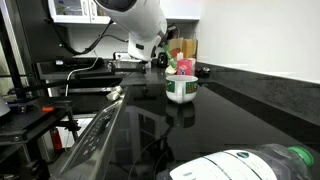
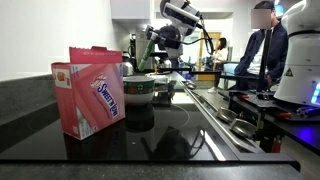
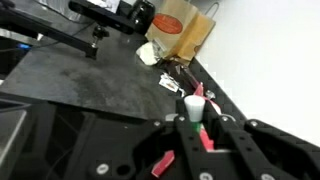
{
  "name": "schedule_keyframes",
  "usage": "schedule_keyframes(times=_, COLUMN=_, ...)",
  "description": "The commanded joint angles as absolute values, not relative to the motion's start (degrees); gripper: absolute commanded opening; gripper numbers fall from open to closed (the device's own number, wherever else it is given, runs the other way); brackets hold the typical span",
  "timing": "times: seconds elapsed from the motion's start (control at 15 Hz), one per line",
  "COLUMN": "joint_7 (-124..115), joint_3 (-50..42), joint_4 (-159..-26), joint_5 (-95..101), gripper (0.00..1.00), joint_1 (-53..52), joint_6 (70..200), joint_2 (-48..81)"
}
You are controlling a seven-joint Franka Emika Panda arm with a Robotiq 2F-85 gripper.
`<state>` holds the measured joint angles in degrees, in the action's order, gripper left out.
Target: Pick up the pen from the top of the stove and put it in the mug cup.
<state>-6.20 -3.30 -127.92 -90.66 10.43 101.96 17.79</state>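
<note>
My gripper (image 3: 197, 128) is shut on the pen (image 3: 195, 106); its white end and a bit of green body stick out between the fingers. In both exterior views the gripper (image 1: 160, 60) (image 2: 160, 48) hangs in the air above and beyond the mug cup. The pen can be made out there. The mug cup (image 1: 181, 89) (image 2: 137, 91) is white with a green band and stands upright on the glossy black stove (image 1: 150, 135) (image 2: 175, 125). The mug is out of the wrist view.
A pink carton (image 2: 90, 92) stands beside the mug. A pink object (image 1: 184, 66) and brown containers (image 1: 188, 47) (image 3: 180, 30) sit behind it near the wall. A plastic bottle (image 1: 260, 165) lies in the foreground. A person (image 2: 262, 50) stands beyond the steel front edge (image 2: 225, 120).
</note>
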Motion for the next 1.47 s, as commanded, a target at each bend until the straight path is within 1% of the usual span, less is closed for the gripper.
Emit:
schedule_keyframes(times=0.0, joint_7=-11.47, joint_3=-5.38, joint_4=-125.16, joint_5=-93.41, gripper=0.05, joint_1=9.27, joint_6=101.24, joint_2=19.98)
schedule_keyframes(times=0.33, joint_7=-17.11, joint_3=-6.74, joint_4=-122.27, joint_5=-93.57, gripper=0.05, joint_1=9.72, joint_6=100.49, joint_2=23.78)
schedule_keyframes(times=0.73, joint_7=-17.25, joint_3=-6.75, joint_4=-119.10, joint_5=-93.47, gripper=0.05, joint_1=10.04, joint_6=99.73, joint_2=28.95)
schedule_keyframes(times=1.2, joint_7=-17.93, joint_3=-6.88, joint_4=-118.12, joint_5=-93.25, gripper=0.05, joint_1=10.48, joint_6=99.64, joint_2=31.88)
schedule_keyframes(times=1.27, joint_7=-18.10, joint_3=-6.93, joint_4=-118.10, joint_5=-93.11, gripper=0.36, joint_1=10.36, joint_6=99.92, joint_2=32.06)
schedule_keyframes(times=1.33, joint_7=-18.14, joint_3=-6.98, joint_4=-118.15, joint_5=-93.01, gripper=0.47, joint_1=10.30, joint_6=100.09, joint_2=32.18)
schedule_keyframes(times=1.4, joint_7=-17.96, joint_3=-7.10, joint_4=-118.36, joint_5=-92.94, gripper=0.54, joint_1=10.20, joint_6=100.52, joint_2=32.06)
